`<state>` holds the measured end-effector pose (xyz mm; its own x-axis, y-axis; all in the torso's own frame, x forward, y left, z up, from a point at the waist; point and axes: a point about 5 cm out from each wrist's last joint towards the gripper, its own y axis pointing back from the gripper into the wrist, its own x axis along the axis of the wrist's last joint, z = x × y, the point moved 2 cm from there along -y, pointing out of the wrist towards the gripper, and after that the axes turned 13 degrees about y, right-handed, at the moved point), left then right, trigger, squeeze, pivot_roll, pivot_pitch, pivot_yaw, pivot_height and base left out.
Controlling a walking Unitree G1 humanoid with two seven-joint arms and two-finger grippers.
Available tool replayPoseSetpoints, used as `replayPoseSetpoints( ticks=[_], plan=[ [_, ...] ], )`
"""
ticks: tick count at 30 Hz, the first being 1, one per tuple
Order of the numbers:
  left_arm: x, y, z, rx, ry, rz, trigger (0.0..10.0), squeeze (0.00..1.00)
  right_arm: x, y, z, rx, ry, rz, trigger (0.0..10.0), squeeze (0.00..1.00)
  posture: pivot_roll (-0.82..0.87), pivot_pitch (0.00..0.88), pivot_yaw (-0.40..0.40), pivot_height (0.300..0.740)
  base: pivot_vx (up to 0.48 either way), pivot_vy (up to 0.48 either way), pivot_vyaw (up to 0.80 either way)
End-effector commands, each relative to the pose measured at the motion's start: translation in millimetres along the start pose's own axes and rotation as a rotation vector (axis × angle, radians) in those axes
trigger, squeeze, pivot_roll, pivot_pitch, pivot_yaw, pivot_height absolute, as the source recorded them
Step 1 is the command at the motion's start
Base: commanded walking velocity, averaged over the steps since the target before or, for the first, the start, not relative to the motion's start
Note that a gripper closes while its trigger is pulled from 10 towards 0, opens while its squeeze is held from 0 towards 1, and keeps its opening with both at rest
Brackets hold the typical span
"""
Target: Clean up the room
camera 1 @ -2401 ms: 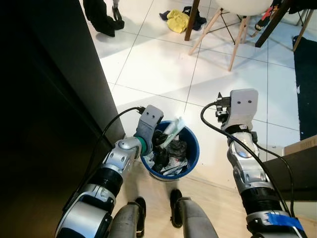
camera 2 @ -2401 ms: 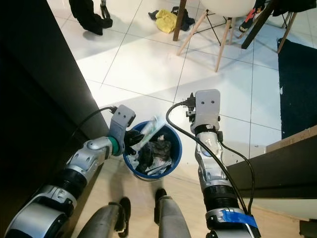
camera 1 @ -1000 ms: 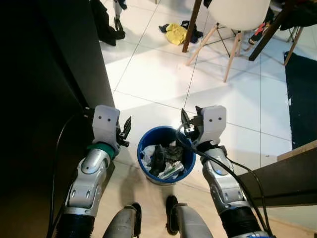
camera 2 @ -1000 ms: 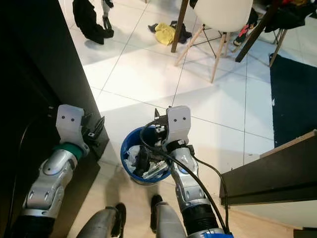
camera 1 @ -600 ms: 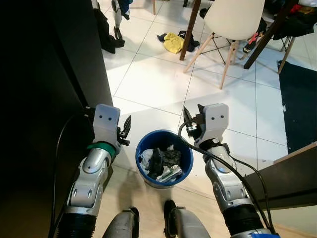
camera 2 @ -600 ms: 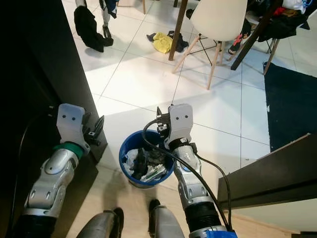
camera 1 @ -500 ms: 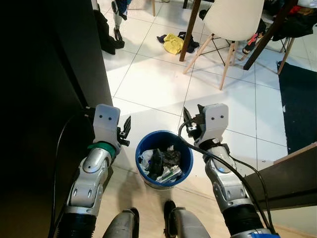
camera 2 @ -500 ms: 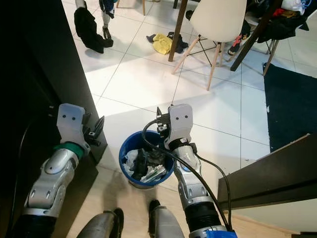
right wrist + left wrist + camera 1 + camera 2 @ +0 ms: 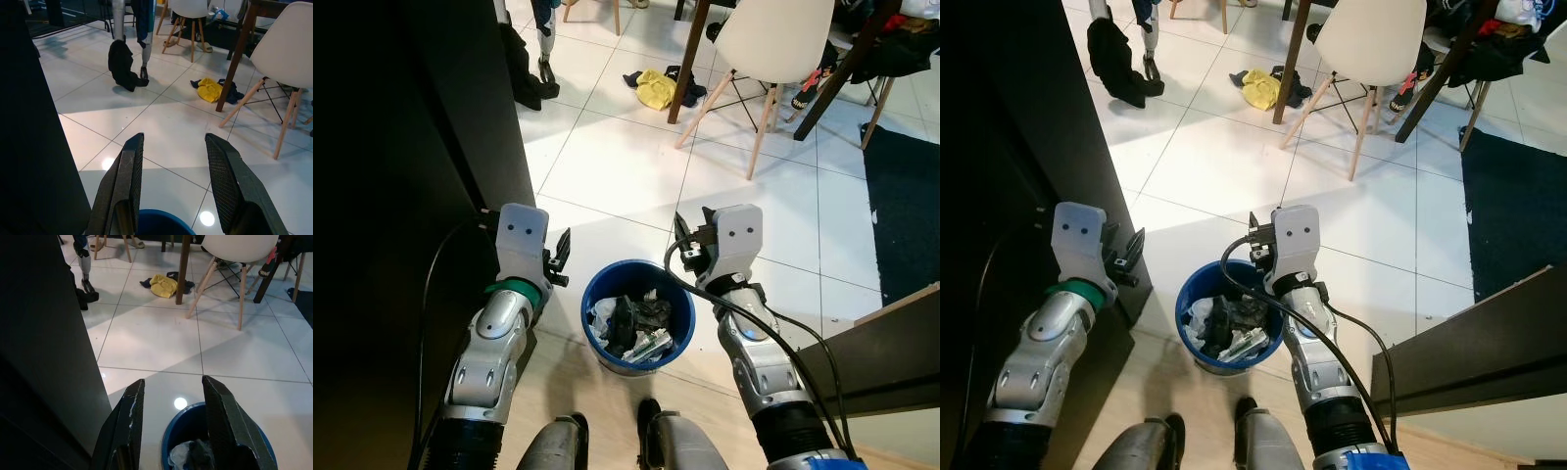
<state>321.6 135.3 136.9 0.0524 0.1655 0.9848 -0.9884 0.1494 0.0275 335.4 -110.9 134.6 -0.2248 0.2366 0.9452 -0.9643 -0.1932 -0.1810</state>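
Floor (image 9: 626,166): white glossy tiles, turning to pale wood at the robot's feet.
Cabinet (image 9: 401,196): tall, dark, along the robot's left side, next to the left arm.
Rug (image 9: 1518,206): dark, on the tiles at far right.
Chair (image 9: 773,39): white seat on splayed wooden legs, well beyond the bin, beside a dark wooden post.
Bin (image 9: 638,311): round and blue, standing upright on the floor just ahead of the robot's feet, between the two arms; it holds crumpled dark and white trash (image 9: 631,325) nearly up to the rim.
Left gripper (image 9: 558,257): raised just beside the bin's left rim, close to the cabinet edge; jaws spread apart and holding nothing, as the left wrist view shows, with the bin's rim below them.
Right gripper (image 9: 688,240): raised over the bin's far right rim; jaws spread apart and empty in the right wrist view.
Black garment (image 9: 1116,49): heaped on the tiles far off to the left, beside another robot's lower leg.
Yellow cloth (image 9: 654,86): crumpled on the tiles near the post, touching a small dark cloth (image 9: 690,90).
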Motion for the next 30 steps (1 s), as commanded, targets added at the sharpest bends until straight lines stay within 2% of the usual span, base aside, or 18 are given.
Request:
replayPoseSetpoints(
  ticks=[1, 9, 14, 18, 30],
  plan=[
    [-1.7, 1.2, 0.9, 0.002, 0.013, -0.012, 10.0, 0.00, -5.6, 2.5, -0.2, 0.000, -0.004, -0.018, 10.0, 0.00, -0.01, 0.116, -0.008, 0.740, 0.000, 0.296, 0.00],
    [-2.0, 0.8, -0.4, 0.006, 0.012, -0.013, 10.0, 0.00, -6.0, 2.8, -0.7, 0.000, -0.005, -0.019, 10.0, 0.00, -0.02, 0.118, -0.006, 0.740, 0.000, 0.334, 0.00],
    [-0.5, -0.6, -0.6, 0.007, -0.035, -0.003, 10.0, 0.00, -6.0, 2.7, -0.7, 0.000, -0.005, -0.019, 10.0, 0.00, -0.02, 0.118, -0.006, 0.740, 0.000, 0.000, 0.00],
    [-1.1, -2.7, -1.6, 0.012, -0.061, -0.013, 10.0, 0.00, -5.5, 2.6, -0.9, -0.002, -0.007, -0.017, 10.0, 0.00, -0.02, 0.118, -0.002, 0.740, 0.000, -0.427, 0.00],
    [-1.7, -2.6, -1.0, 0.006, -0.058, -0.017, 10.0, 0.00, -5.7, 2.6, -1.0, -0.005, -0.008, -0.017, 10.0, 0.00, -0.02, 0.118, 0.000, 0.740, 0.000, -0.448, 0.00]
  ],
)
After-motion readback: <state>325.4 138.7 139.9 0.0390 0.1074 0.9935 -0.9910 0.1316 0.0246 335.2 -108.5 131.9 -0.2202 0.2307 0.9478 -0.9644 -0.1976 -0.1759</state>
